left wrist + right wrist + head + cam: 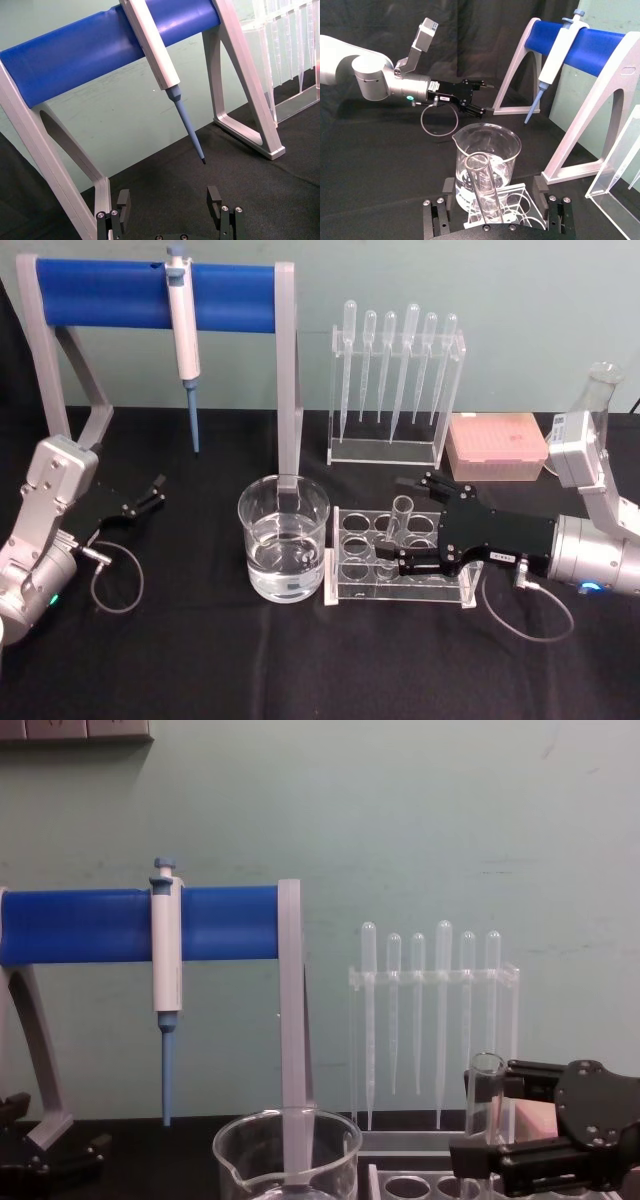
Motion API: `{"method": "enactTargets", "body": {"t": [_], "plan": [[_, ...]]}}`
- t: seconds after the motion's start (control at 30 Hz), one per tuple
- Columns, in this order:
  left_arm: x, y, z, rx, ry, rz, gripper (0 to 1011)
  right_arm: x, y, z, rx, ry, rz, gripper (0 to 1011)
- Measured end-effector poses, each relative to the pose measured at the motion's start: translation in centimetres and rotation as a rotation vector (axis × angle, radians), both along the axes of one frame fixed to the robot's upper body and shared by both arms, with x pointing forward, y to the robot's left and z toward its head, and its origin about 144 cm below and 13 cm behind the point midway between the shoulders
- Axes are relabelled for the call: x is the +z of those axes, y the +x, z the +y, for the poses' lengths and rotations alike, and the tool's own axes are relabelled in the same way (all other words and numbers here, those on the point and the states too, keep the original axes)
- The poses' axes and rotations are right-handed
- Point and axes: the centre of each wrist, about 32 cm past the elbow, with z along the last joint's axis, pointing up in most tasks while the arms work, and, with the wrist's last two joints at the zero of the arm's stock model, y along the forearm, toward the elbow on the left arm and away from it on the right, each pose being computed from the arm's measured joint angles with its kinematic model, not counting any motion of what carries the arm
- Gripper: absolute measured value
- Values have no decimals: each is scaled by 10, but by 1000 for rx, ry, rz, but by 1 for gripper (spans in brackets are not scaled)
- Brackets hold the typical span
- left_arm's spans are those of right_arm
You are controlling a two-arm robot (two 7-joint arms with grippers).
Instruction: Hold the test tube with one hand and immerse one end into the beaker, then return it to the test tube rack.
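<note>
One test tube (402,512) in rack (380,590), one beaker (283,540), apparently six pipettes (400,370)

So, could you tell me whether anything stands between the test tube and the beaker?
Only the rack's left end does. The test tube stands in its rack between the right gripper's open fingers; the beaker sits beside the rack's left end.

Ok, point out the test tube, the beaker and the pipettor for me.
test tube (400,522), head view, glass wall below its rim.
beaker (283,580), head view, front glass wall.
pipettor (183,335), head view, white body.
</note>
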Motion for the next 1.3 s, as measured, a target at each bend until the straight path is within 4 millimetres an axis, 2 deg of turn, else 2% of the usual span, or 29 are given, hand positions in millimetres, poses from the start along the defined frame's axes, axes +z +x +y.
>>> {"method": "enactTargets", "body": {"t": [0.1, 0.43, 0.5, 0.57, 0.6, 0.63, 0.67, 0.83, 0.93, 1.3], "plan": [[0, 0, 0, 0, 0, 0, 1000, 0, 0, 0, 0, -1, 0, 947], [0, 0, 0, 0, 0, 0, 1000, 0, 0, -1, 0, -2, 1, 681], [0, 0, 0, 0, 0, 0, 1000, 0, -1, -1, 0, -2, 1, 594], [0, 0, 0, 0, 0, 0, 1000, 0, -1, -1, 0, -2, 1, 551], [0, 0, 0, 0, 0, 0, 1000, 0, -1, -1, -1, -2, 1, 488], [0, 0, 0, 0, 0, 0, 1000, 0, -1, -1, 0, -2, 1, 477], [0, 0, 0, 0, 0, 0, 1000, 0, -1, -1, -1, -2, 1, 407], [0, 0, 0, 0, 0, 0, 1000, 0, -1, -1, 0, -3, 2, 273], [0, 0, 0, 0, 0, 0, 1000, 0, -1, -1, -1, -3, 1, 236], [0, 0, 0, 0, 0, 0, 1000, 3, -1, -1, -11, -3, 6, 236]]}}
